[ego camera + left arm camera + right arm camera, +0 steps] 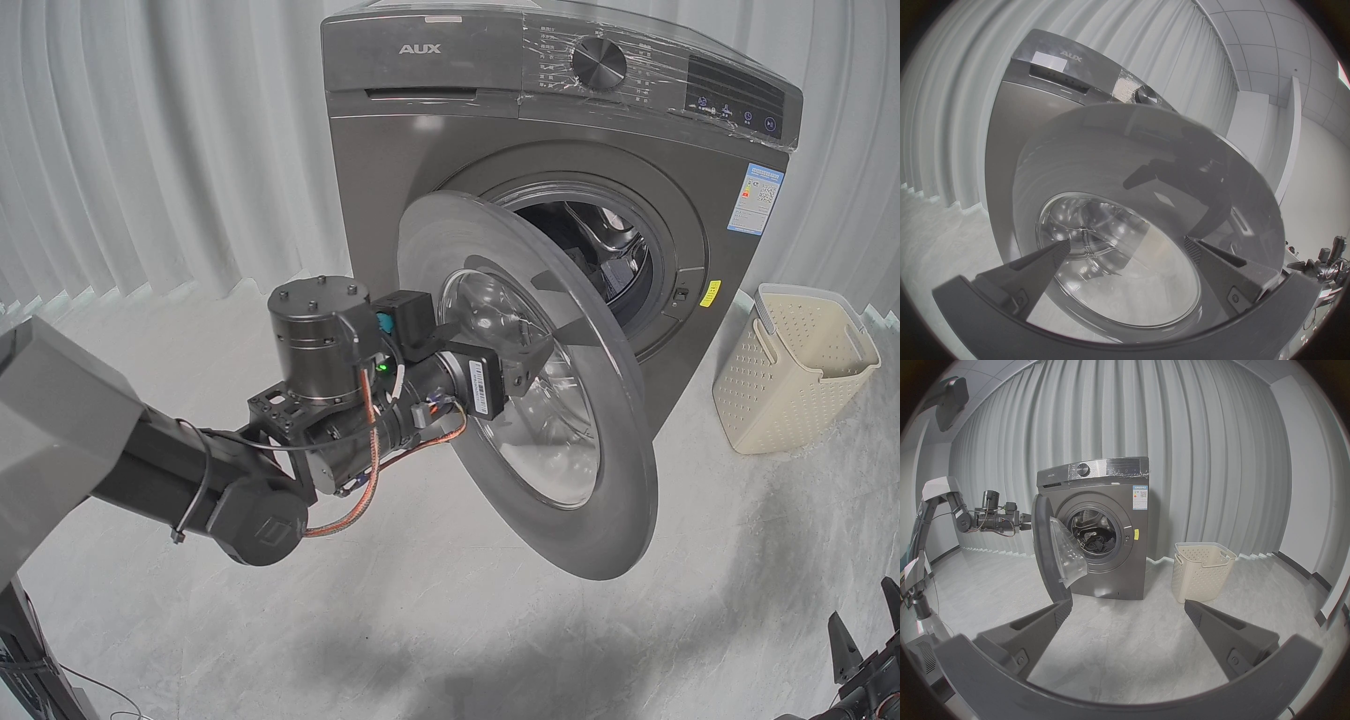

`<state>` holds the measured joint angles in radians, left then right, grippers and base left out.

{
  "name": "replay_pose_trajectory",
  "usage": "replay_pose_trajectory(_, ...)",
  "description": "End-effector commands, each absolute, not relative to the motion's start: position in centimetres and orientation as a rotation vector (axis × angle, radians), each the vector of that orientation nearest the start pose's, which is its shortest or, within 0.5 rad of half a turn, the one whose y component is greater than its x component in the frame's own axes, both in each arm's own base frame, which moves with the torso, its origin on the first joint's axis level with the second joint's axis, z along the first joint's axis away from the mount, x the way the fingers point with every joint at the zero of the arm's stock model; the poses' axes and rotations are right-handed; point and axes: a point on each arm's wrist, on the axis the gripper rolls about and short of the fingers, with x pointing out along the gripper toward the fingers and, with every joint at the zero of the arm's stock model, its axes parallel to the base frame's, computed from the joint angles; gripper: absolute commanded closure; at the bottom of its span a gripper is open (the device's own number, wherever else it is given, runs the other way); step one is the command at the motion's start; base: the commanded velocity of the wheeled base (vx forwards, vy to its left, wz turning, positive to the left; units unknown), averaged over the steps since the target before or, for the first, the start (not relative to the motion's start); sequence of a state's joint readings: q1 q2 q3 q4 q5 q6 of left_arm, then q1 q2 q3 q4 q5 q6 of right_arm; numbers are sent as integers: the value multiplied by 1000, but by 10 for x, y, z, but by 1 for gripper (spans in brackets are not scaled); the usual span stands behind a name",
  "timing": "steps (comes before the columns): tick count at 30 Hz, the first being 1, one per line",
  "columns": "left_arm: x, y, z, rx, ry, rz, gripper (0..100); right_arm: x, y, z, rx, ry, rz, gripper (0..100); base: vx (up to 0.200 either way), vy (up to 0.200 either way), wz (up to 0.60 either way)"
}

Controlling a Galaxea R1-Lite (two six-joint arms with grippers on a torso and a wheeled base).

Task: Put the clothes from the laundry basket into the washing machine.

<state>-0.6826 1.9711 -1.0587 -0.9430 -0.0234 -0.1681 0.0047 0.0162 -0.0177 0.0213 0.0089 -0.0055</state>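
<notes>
Some clothes (1095, 542) inside washing machine (1130, 571)

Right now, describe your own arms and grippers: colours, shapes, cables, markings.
The left arm is a boxy grey link ending in black joints and a silvery cylindrical wrist housing, with a copper braided cable, a green light and a white barcode label. The left gripper and right gripper have dark grey wedge-shaped fingers with ribbed pads.
</notes>
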Motion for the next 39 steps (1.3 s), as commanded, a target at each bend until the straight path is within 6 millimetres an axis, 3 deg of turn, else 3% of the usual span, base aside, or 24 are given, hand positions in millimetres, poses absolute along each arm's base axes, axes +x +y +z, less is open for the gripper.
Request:
replay_pose_trajectory(1, 321, -261, 175, -173, 30, -703, 0, -23, 0, 76, -6, 23, 15, 0, 0, 0, 0)
replay_pose_trajectory(5, 333, -271, 170, -226, 26, -691, 0, -23, 0, 76, -6, 23, 14, 0, 0, 0, 0)
replay_pose_trajectory(10, 352, -275, 189, -330, -39, -625, 0, -23, 0, 76, -6, 23, 14, 0, 0, 0, 0)
replay_pose_trajectory(17, 343, -267, 184, -338, 8, -602, 0, -23, 0, 76, -6, 23, 15, 0, 0, 0, 0)
replay_pose_trajectory(25, 273, -217, 192, -295, 103, -607, 0, -23, 0, 76, -6, 23, 14, 0, 0, 0, 0)
replay_pose_trajectory(26, 254, -203, 195, -289, 110, -611, 0, -23, 0, 76, -6, 23, 14, 0, 0, 0, 0)
replay_pose_trajectory(28, 252, -201, 195, -287, 111, -611, 0, -23, 0, 76, -6, 23, 14, 0, 0, 0, 0)
replay_pose_trajectory(29, 218, -175, 197, -279, 120, -612, 0, -23, 0, 76, -6, 23, 14, 0, 0, 0, 0)
replay_pose_trajectory(30, 207, -166, 198, -276, 119, -611, 0, -23, 0, 76, -6, 23, 14, 0, 0, 0, 0)
replay_pose_trajectory(39, 130, -100, 189, -238, 70, -593, 0, -23, 0, 76, -6, 23, 14, 0, 0, 0, 0)
